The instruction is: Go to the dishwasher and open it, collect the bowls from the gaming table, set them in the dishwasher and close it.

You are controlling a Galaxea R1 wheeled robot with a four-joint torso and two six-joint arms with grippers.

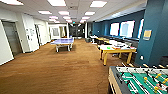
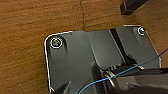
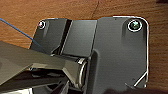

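Well to the left of the ping-pong table (image 1: pixel 63 42), a white wall (image 1: pixel 7 47) with a grey door (image 1: pixel 11 37) runs back along the room, its near end cut off by the frame. The ping-pong table itself, blue-topped on pale legs, stands mid-room on the brown floor (image 1: pixel 55 72). To the right of it and nearer the camera stands the gaming table (image 1: pixel 117 51), a long white top with yellow trim and yellow legs, set beside a dark teal pillar (image 1: pixel 155 32). On its top a small lime-green shape (image 1: pixel 108 47) may be one of the bowls; the other items there blur together and no orange or blue bowl can be made out. More tables further back, right of the ping-pong table and under the bright windows (image 1: pixel 126 28), are too indistinct to describe. Nearest, right of and below the gaming table, the foosball table (image 1: pixel 140 81) shows its green field and rods, cut off by the frame's lower right corner.

Both wrist views look down on brown wood-grain floor past the robot's own dark plate; whether the fingers of either gripper are apart or together cannot be told. A thin blue cable (image 2: pixel 120 75) crosses the left wrist view.
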